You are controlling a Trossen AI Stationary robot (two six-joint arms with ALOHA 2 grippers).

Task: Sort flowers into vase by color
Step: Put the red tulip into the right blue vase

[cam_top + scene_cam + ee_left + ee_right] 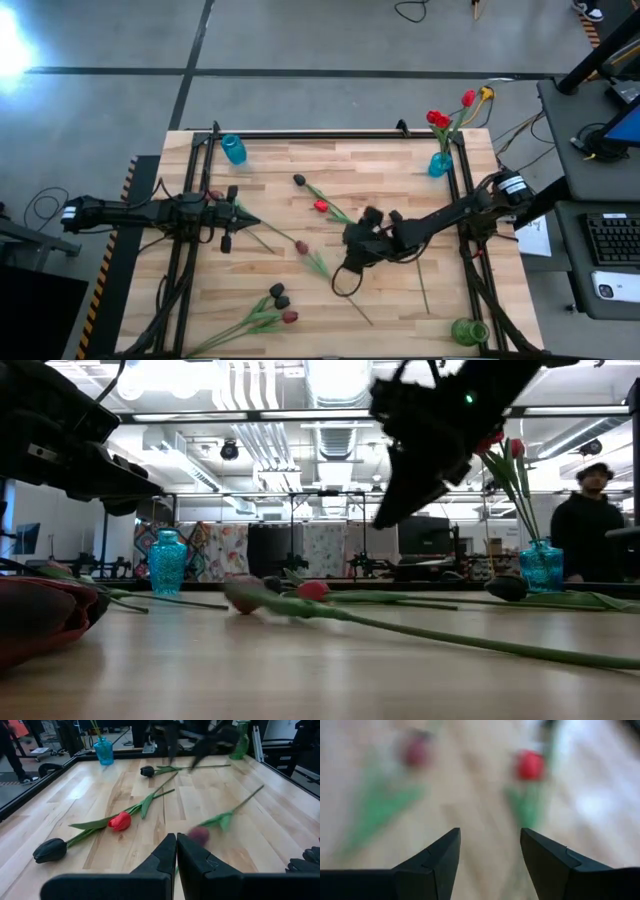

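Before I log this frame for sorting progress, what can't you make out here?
- Right wrist view: flowers below the open fingers are motion-blurred; colours uncertain.
- Low view: near-left flower is cut off by the edge.
- High view: green vase's contents are too small.

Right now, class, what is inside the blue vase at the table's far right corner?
The blue vase holds red tulips, heads above the rim. Their stem ends inside the vase cannot be seen.

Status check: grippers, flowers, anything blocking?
Right gripper open, empty, above red tulip mid-table. Left gripper shut, empty, left side. Red flowers already in blue vase; rest loose on table. Nothing blocking.
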